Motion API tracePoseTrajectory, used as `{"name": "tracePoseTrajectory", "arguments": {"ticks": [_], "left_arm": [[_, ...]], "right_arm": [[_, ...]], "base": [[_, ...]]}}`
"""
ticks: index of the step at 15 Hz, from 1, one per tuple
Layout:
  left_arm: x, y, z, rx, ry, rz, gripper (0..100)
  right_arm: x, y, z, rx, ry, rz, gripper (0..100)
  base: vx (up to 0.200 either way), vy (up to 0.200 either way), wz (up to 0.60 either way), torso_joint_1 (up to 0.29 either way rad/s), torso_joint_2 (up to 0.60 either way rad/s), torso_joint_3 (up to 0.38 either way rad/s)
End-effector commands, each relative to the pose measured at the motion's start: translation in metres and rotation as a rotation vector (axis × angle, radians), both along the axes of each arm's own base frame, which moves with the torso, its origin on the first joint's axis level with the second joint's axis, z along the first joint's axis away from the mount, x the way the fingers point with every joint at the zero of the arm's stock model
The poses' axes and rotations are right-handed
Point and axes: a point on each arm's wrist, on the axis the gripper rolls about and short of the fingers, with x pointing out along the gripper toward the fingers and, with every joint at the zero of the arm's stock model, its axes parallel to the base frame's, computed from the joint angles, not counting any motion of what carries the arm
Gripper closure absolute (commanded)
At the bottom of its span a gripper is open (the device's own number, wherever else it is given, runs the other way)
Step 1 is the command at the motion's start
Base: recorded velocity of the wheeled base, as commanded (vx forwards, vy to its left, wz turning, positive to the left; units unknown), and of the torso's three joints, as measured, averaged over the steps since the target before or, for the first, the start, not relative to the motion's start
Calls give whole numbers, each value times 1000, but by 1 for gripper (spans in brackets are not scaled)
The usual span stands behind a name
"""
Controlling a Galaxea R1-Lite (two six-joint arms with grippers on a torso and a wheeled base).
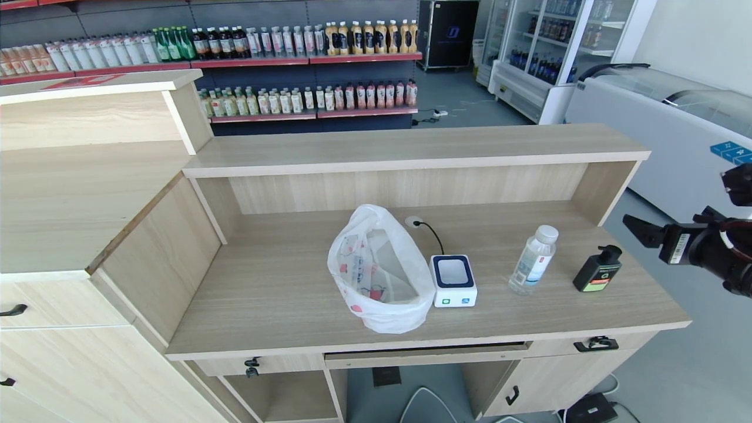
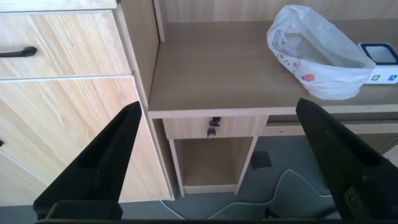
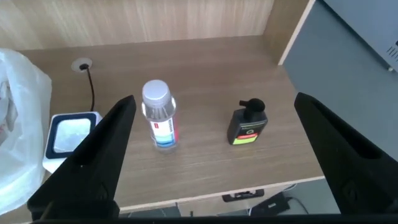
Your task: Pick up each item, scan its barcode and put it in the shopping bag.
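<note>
1. Since the bottle (image 1: 533,260) and the pump bottle (image 1: 597,270) both stand on the counter (image 1: 282,282), right of the scanner (image 1: 453,281), I think the job is at its first step: picking up an item.
2. The right gripper (image 3: 214,99) hangs off the counter's right end, fingers wide apart, holding nothing.
3. The left gripper (image 2: 219,104) is high at the near left, also wide apart and empty.
4. Next, I guess, the right gripper must go over the pump bottle and close without tipping it.
5. The bag (image 1: 376,270) sits open mid-counter, just left of the scanner.
6. Pale wood counter; drink shelves (image 1: 305,41) far behind, a fridge (image 1: 546,53) far right.
</note>
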Motion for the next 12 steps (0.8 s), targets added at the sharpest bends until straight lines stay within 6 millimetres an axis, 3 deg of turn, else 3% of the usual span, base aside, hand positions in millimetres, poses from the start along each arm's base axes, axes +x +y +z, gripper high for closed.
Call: {"name": "tracePoseTrajectory", "arguments": {"ticks": [1,9,12], "left_arm": [[0,0,0,0,2,1,0],[0,0,0,0,2,1,0],[0,0,0,0,2,1,0]], "right_arm": [[28,-4,-44,-14,158,14,0],[55,-15,-97,-69,228,-26,0],[64,-17,-109,-75,235,-53,0]], "base": [[0,0,0,0,0,0],[0,0,0,0,0,0],[0,0,0,0,0,0]]}}
